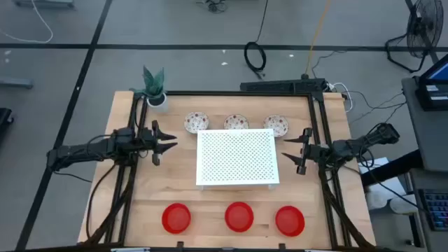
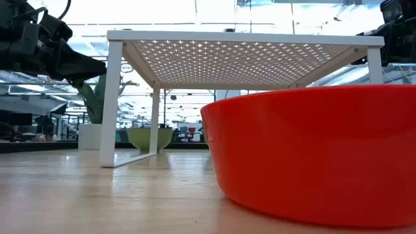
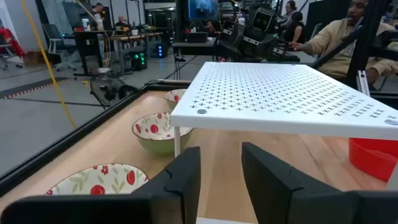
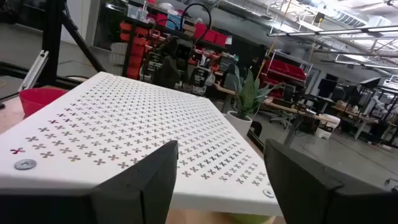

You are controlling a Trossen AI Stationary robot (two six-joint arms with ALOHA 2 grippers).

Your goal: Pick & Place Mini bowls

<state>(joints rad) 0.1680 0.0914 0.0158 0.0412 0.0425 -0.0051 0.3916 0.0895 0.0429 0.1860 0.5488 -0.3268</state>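
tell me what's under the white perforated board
Under the white perforated board, the low view shows bare wooden table between its legs. A big red bowl in front hides the right part, so that area can't be checked.

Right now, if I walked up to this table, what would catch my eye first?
Probably the white perforated board standing on legs mid-table, with a dark arm on each side, the left end effector and right end effector both open and empty. Then the bowls: three red ones along the near edge, three patterned ones behind the board.
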